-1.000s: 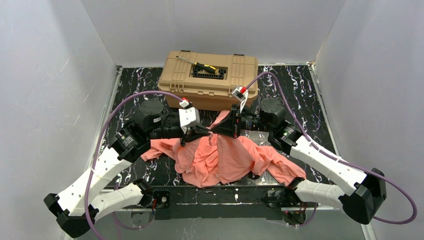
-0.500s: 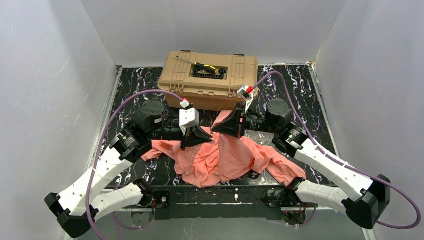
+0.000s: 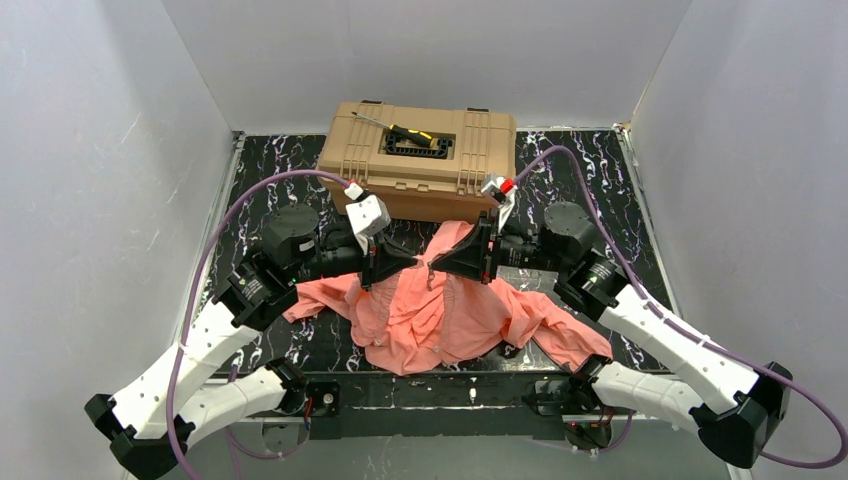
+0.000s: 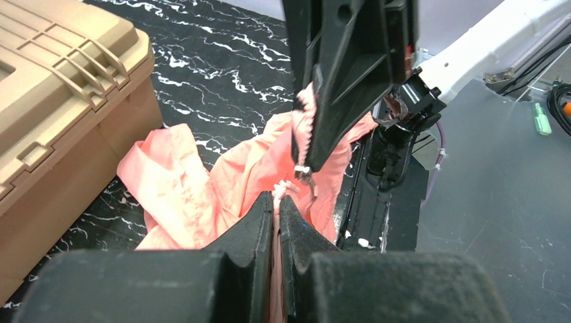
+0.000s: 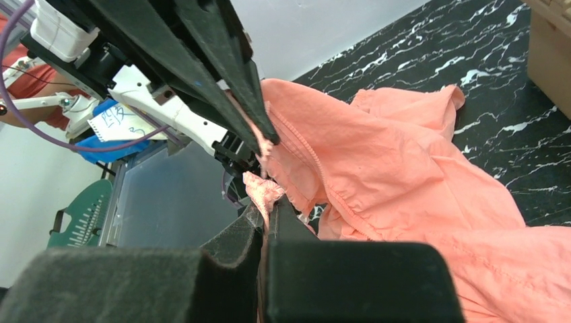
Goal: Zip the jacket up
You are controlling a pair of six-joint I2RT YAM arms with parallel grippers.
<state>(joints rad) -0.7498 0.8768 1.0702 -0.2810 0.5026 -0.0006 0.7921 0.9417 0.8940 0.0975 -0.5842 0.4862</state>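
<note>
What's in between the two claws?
A short bit of the pink jacket: its zipper edge. The left claw and the right claw both pinch it, tips nearly meeting. The left wrist view shows it best.

The top external camera looks down from above and behind the left arm [image 3: 200,340] and right arm [image 3: 660,330], taking in the whole surface [image 3: 600,170]. Each wrist camera sits close along its own gripper, with the left gripper [image 4: 276,202] and right gripper [image 5: 264,214] facing each other. All three views share the jacket [image 3: 440,310].
</note>
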